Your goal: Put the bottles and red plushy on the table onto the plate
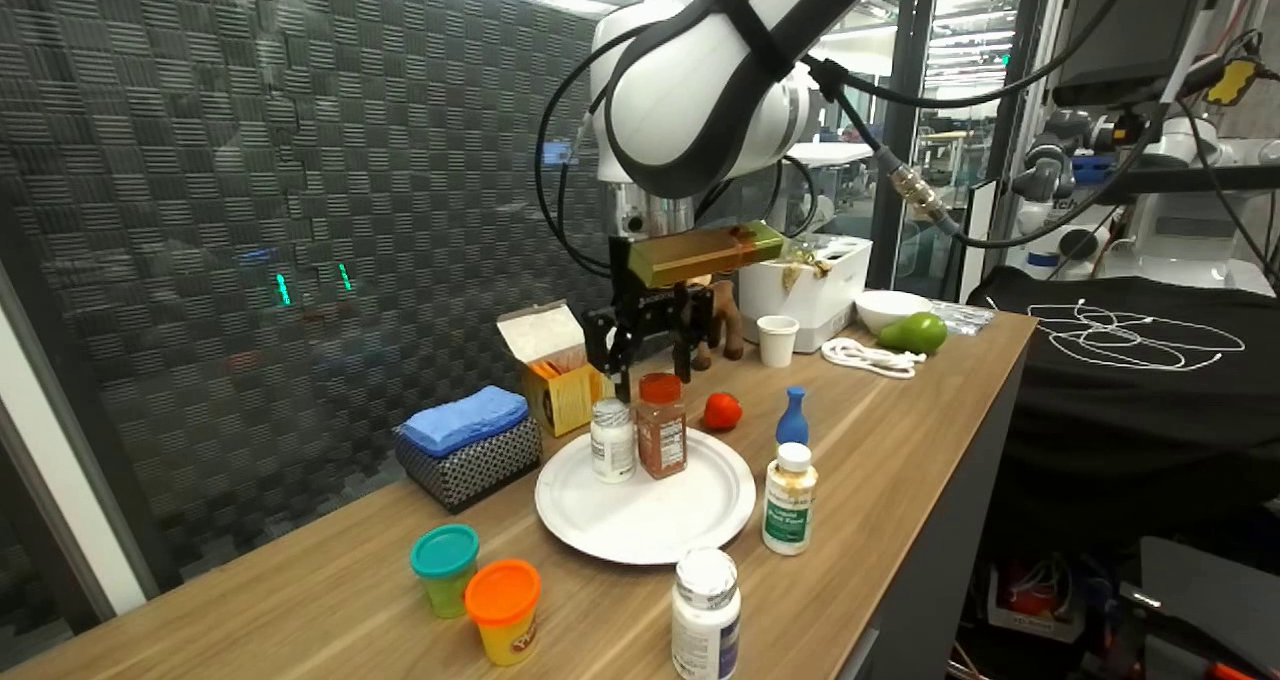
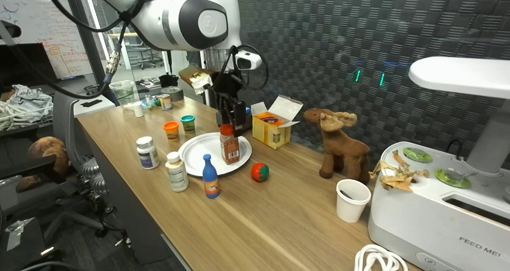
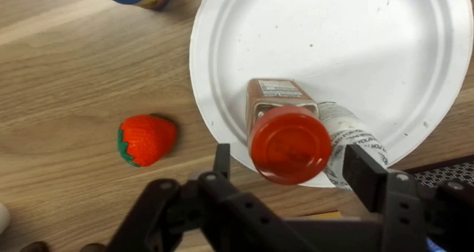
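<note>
On the plate (image 3: 333,33), the red-capped bottle (image 3: 287,133) stands upright between the fingers (image 3: 363,181), which are spread apart.

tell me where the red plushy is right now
In the wrist view, the red plushy lies left of centre on the table, just left of the plate. In an exterior view, the brown plush animal stands to its right.

Appliance (image 2: 422,223) reads “FEED ME!”; arm (image 1: 690,90), “RAN”; bottle (image 1: 789,505), “Liquid”.
</note>
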